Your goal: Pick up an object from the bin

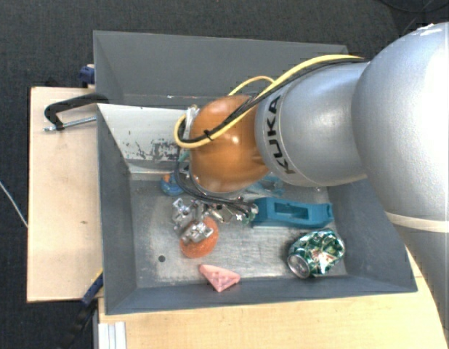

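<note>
Hand (pixel 193 222) hangs directly over round orange thing (pixel 198 246); pink wedge (pixel 219 277) lies nearby.

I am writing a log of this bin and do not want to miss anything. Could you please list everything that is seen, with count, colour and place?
orange round thing: 1, orange, floor left of centre, directly below the claw
pink wedge: 1, pink, by the wall at the picture's bottom
crushed can: 1, green and white, floor's lower right
blue plastic piece: 1, blue, mid floor, right of the claw
small blue thing: 1, blue, partly hidden by the wrist; kind unclear
bin: 1, grey
arm: 1, silver, from the right
wrist cover: 1, orange
claw: 1, metal, low over the orange thing
</note>
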`<control>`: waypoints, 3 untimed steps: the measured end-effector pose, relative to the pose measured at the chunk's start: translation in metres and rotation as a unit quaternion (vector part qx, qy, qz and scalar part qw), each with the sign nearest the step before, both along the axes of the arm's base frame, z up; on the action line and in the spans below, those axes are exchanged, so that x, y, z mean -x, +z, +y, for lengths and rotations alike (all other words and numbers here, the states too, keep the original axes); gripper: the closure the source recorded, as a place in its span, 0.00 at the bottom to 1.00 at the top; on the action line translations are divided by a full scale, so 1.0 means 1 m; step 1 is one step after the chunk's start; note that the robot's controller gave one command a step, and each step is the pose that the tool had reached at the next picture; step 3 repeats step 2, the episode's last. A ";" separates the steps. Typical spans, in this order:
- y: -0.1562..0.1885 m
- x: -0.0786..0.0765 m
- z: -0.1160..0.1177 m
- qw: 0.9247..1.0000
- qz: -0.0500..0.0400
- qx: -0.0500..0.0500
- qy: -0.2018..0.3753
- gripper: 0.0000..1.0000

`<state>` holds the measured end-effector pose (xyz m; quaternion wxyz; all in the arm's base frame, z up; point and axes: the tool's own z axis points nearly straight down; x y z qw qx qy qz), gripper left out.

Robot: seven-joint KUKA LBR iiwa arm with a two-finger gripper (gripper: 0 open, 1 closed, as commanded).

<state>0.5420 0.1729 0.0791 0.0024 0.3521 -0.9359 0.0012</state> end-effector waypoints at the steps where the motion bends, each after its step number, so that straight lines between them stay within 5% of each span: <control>1: 0.000 -0.001 0.001 1.000 0.000 0.000 -0.001 1.00; 2: 0.124 -0.004 0.008 1.000 -0.005 -0.004 0.030 1.00; 3: 0.124 -0.004 0.008 1.000 -0.005 -0.004 0.030 1.00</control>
